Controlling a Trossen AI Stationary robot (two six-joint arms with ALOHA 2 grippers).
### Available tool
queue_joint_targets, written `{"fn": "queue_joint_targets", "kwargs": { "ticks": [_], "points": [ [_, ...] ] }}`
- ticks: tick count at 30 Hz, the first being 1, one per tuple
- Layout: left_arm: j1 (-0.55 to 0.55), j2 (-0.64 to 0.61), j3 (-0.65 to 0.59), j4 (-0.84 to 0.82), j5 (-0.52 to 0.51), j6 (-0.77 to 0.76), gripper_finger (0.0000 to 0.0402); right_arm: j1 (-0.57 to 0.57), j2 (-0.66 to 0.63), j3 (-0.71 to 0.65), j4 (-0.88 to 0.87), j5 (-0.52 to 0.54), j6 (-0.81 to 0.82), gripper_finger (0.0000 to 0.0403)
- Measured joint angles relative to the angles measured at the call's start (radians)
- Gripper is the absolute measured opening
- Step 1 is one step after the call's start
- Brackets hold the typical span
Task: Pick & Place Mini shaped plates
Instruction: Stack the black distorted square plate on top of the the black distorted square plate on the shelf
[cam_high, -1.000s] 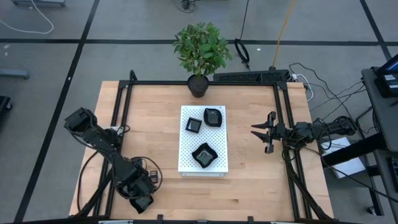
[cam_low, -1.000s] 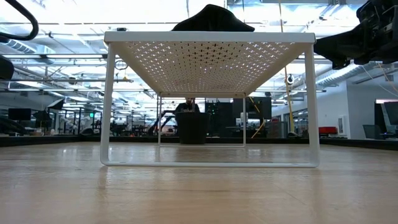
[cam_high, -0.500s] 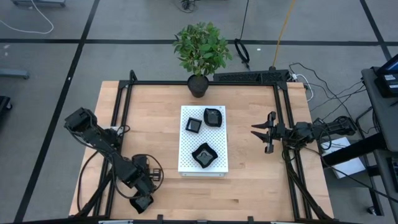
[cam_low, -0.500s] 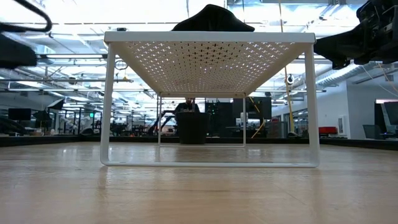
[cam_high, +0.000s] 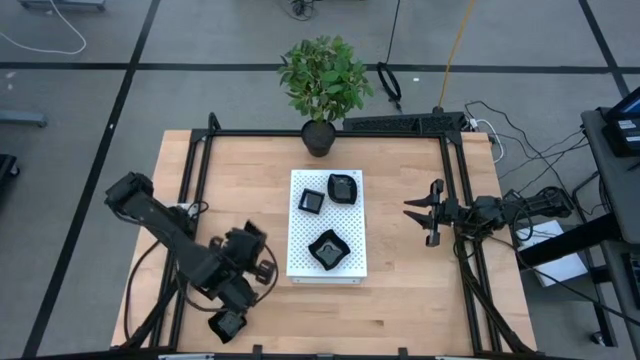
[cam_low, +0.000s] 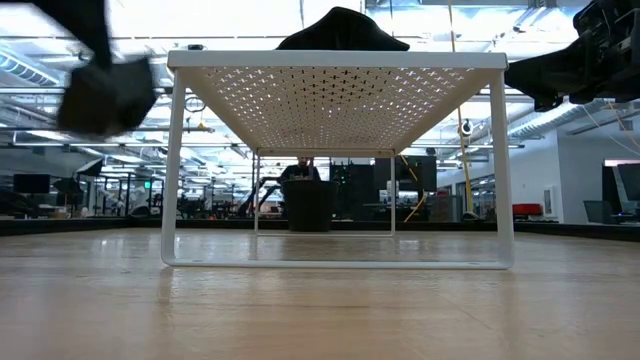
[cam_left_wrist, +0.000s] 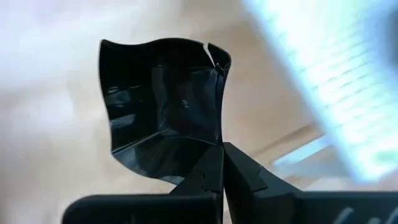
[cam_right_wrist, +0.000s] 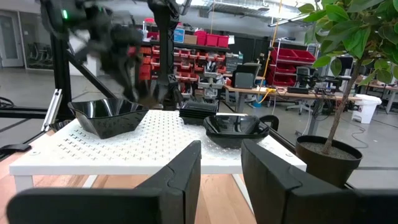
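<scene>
The left gripper (cam_left_wrist: 221, 163) is clamped on a wavy black plate (cam_left_wrist: 163, 109), held over the table (cam_high: 400, 290) left of the white board (cam_high: 300, 262). Three plates (cam_high: 328, 248) sit on the board. The right gripper (cam_high: 418, 212) waits right of it, fingers apart.

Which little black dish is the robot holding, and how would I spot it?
Find the white board in the table's middle, then look to its left, where the left gripper hangs. It pinches a wavy-edged plate by the rim. Three other plates sit on the board; this one is in the air.
</scene>
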Motion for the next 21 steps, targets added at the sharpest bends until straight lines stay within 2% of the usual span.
{"fn": "queue_joint_targets", "kwargs": {
  "ticks": [6, 10, 14, 17, 21],
  "points": [
    [0.015, 0.000, 0.246, -0.046, -0.231, 0.343, 0.0001, 0.000, 0.000, 0.000, 0.000, 0.000, 0.000, 0.0102],
    [0.053, -0.001, 0.383, 0.025, -0.278, 0.641, 0.0001, 0.000, 0.000, 0.000, 0.000, 0.000, 0.000, 0.0102],
    [0.119, -0.001, 0.449, 0.234, -0.253, 1.024, 0.0001, 0.000, 0.000, 0.000, 0.000, 0.000, 0.000, 0.0102],
    [0.175, -0.001, 0.458, 0.410, -0.159, 1.266, 0.0000, 0.000, 0.000, 0.000, 0.000, 0.000, 0.000, 0.0102],
    [0.244, 0.026, 0.459, 0.490, -0.025, 1.418, 0.0000, 0.000, 0.000, 0.000, 0.000, 0.000, 0.000, 0.0102]
  ]
}}
